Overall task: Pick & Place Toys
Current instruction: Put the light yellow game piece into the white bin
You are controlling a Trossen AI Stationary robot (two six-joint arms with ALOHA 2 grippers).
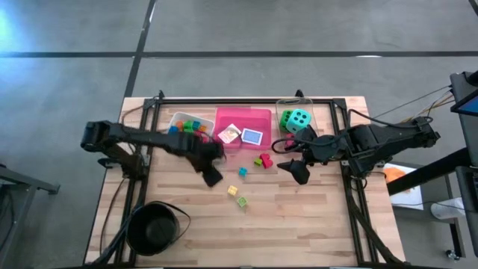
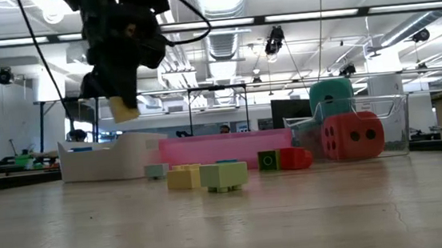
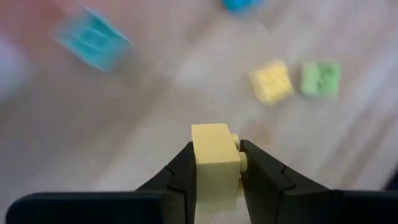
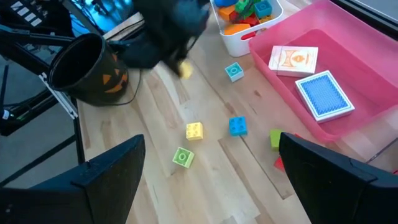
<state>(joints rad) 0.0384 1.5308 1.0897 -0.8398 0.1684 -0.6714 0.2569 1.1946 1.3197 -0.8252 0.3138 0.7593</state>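
Pale yellow block (image 3: 216, 163) is pinched in my left gripper (image 3: 216, 167), lifted over the table (image 1: 314, 224) just near of the white tray (image 1: 177, 118). That tray holds several blocks; cards lie in the pink tray (image 1: 263, 116), dice in the clear one (image 1: 323, 113). About six hard studded blocks remain loose mid-table. My right gripper (image 4: 208, 180) hovers, fingers spread, empty.

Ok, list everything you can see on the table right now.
white tray: one, far side left, holds mixed blocks
pink tray: one, far side middle
cards: two, orange-white and blue, in pink tray
clear tray: one, far side right
dice: three; green, teal and red in clear tray
loose blocks: six, mixed colours, mid-table
bowl: one, black, near left corner
left gripper: holds pale yellow block
right gripper: open, empty
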